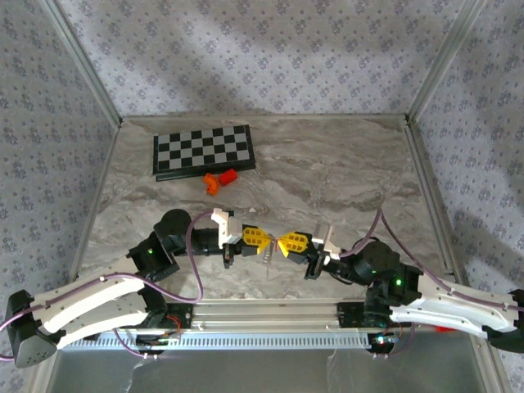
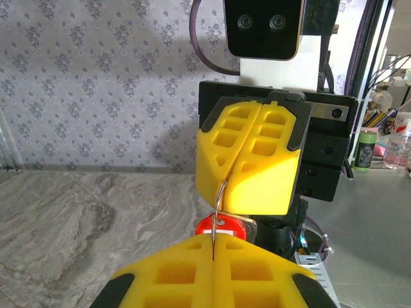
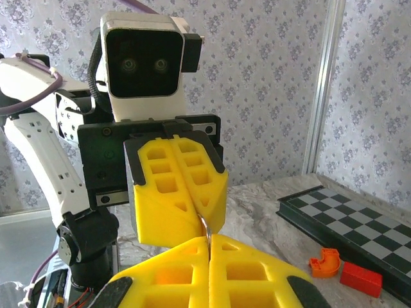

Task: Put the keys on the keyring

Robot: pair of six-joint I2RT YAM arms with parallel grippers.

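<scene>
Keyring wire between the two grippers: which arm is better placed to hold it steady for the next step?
Left, probably. Both the left gripper and the right gripper are shut on the wire of the keyring, but its silvery coil hangs right at the left fingertips, so left likely carries the weight.

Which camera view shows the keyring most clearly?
The left wrist view: there the keyring shows its red tag and the thin wire ring pinched between the yellow fingers. The right wrist view shows a short bit of wire between the fingers; the top view, a long silvery coil hanging down.
</scene>
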